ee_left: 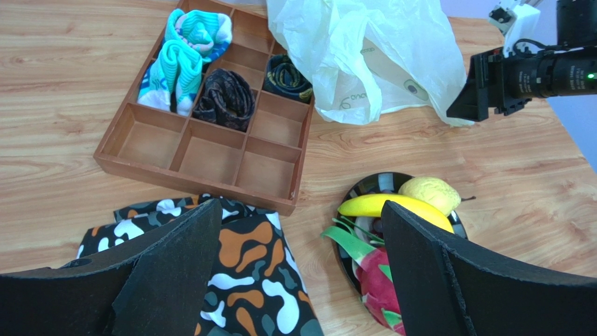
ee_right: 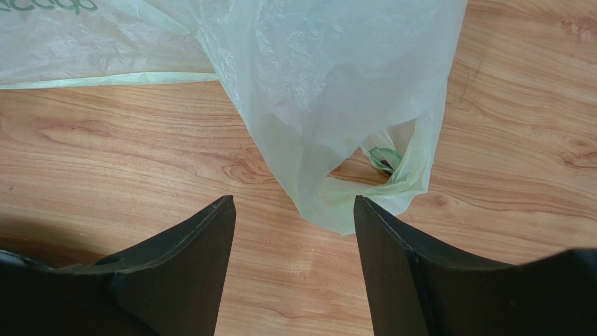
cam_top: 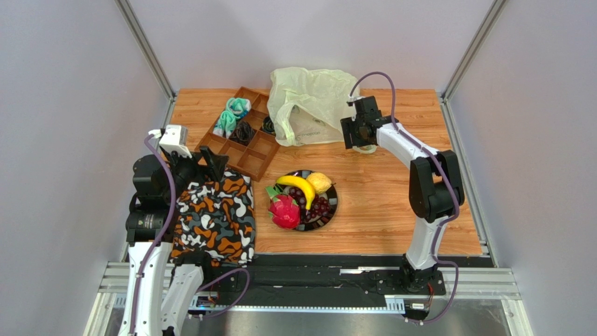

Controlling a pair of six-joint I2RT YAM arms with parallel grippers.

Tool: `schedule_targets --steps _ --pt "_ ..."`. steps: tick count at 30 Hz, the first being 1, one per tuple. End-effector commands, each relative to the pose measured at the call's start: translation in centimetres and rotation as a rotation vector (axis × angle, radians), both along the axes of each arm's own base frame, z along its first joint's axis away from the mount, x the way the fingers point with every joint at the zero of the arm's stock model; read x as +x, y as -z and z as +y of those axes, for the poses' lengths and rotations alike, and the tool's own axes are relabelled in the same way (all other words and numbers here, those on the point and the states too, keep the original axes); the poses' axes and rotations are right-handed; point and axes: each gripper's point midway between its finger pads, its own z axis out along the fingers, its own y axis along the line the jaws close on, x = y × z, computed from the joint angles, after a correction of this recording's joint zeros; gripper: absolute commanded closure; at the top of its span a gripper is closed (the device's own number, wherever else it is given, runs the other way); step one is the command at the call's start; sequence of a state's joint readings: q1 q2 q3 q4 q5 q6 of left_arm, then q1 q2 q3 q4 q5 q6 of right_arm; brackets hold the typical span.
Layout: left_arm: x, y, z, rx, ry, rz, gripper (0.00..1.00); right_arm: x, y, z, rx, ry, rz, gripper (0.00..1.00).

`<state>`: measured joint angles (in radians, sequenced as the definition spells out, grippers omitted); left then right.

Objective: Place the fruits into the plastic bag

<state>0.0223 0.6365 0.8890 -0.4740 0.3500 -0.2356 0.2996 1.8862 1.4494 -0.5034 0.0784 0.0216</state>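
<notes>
Yellow banana, round yellow fruit, purple grapes and pink dragon fruit sit on a black plate at the centre of the tabletop, translucent pale-green plastic bag at the far edge, right gripper wide over its corner, left gripper wide.

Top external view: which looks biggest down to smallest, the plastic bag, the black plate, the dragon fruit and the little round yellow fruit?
1. plastic bag
2. black plate
3. dragon fruit
4. round yellow fruit
The bag lies at the far side of the table yet looks largest, so the order seems safe.
</notes>
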Motion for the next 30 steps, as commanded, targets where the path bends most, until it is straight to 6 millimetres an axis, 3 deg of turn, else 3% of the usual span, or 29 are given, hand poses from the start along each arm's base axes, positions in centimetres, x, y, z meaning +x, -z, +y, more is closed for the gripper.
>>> schedule_targets --steps 1,12,15,18,19,22,26,27,29,30 --pt "0.4 -0.5 0.0 0.017 0.013 -0.034 0.07 2.0 0.3 -0.1 -0.044 -0.034 -0.030 0.34" --pt "0.6 -0.3 -0.4 0.014 0.038 -0.024 0.07 3.1 3.2 -0.2 -0.089 -0.035 0.019 0.41" --pt "0.6 -0.4 -0.6 0.011 0.049 -0.026 0.07 3.0 3.5 -0.3 -0.094 -0.035 0.025 0.52" --pt "0.6 -0.3 -0.6 0.009 0.053 -0.024 0.07 2.8 3.2 -0.3 -0.085 -0.037 0.027 0.71" --pt "0.6 -0.4 -0.7 0.008 0.056 -0.025 0.07 2.6 2.7 -0.3 -0.075 -0.027 0.022 0.86" --pt "0.2 -0.7 -1.7 -0.005 0.118 -0.049 0.07 2.1 1.5 -0.7 -0.052 0.006 0.020 1.00" --pt "0.0 -1.5 -2.4 -0.017 0.161 -0.087 0.07 0.8 -2.6 -0.9 0.002 0.036 -0.021 1.00" --pt "0.0 -1.4 -2.6 -0.021 0.173 -0.086 0.07 0.3 -5.4 -0.8 0.030 0.034 -0.070 1.00" --pt "0.0 -1.6 -2.7 -0.026 0.180 -0.094 0.07 -0.8 -7.6 -0.2 0.087 0.019 -0.099 1.00" --pt "0.0 -1.7 -2.8 -0.028 0.185 -0.095 0.07 -1.5 -10.1 -0.1 0.121 0.015 -0.148 1.00"
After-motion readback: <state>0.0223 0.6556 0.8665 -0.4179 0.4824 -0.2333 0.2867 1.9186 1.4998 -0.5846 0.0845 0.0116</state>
